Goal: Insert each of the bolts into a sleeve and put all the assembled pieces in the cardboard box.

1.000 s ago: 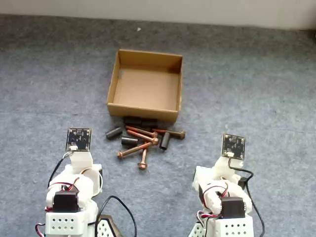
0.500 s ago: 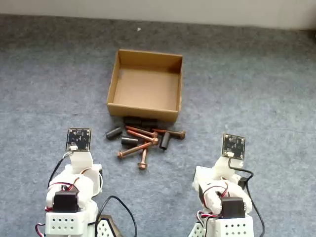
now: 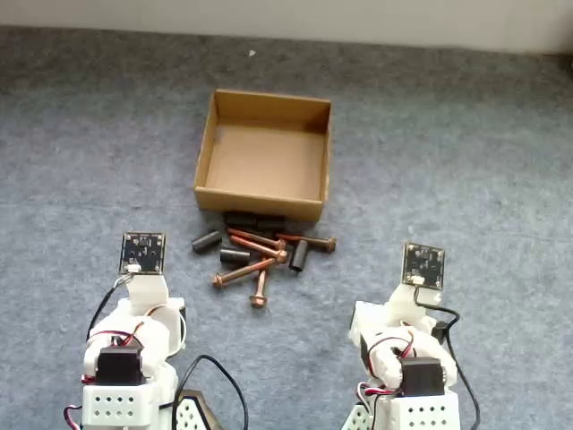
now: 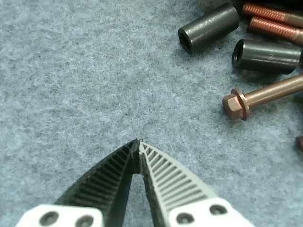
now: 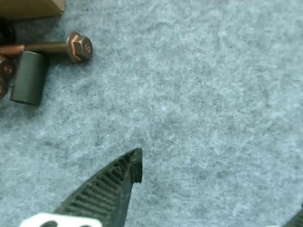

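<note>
High view, cardboard box: open and empty, on the far side of the parts; its near wall is just beside the farthest sleeves.
High view, parts: bolts and sleeves lie flat in a loose heap on the grey carpet. None looks assembled.
High view, arms: the left arm sits near left and the right arm near right. The heap lies far-right of the one and far-left of the other, and the left arm seems slightly nearer.
Left wrist view, left gripper: clenched, tips touching, nothing between them, over bare carpet.
Left wrist view, closest bolt: far-right of the tips and apart from them. Its long axis runs roughly left to right, with the hex head at the left end, toward the gripper. Two dark sleeves lie beyond it.
Left wrist view, judgement: the jaws must spread before any pick.
Right wrist view, right gripper: spread wide, empty, touching no part.
Right wrist view, flanged bolt: far-left of the tips and well apart, its axis left to right, head at the right end. One sleeve lies just nearer, its axis running near to far.
</note>
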Available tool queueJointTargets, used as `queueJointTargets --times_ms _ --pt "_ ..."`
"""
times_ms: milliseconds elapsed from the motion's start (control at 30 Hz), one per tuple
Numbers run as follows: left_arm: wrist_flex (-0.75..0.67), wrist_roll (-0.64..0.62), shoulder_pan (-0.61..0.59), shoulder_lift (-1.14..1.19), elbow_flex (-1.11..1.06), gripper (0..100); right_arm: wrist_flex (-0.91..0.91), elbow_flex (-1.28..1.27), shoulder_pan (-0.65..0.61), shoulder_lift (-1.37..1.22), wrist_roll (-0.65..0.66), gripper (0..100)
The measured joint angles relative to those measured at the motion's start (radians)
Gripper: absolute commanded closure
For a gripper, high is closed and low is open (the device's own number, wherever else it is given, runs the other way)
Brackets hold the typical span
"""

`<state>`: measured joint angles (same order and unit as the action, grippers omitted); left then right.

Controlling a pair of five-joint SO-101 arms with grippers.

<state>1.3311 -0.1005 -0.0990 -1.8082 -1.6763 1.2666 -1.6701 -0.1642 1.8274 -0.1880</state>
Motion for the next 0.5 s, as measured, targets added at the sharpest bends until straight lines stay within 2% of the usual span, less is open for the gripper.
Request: queueJointTargets --times_ms 500 --pt "0.000 0.000 0.000 -0.002 0.009 99 -0.006 0.000 0.000 0.000 0.000 51.3"
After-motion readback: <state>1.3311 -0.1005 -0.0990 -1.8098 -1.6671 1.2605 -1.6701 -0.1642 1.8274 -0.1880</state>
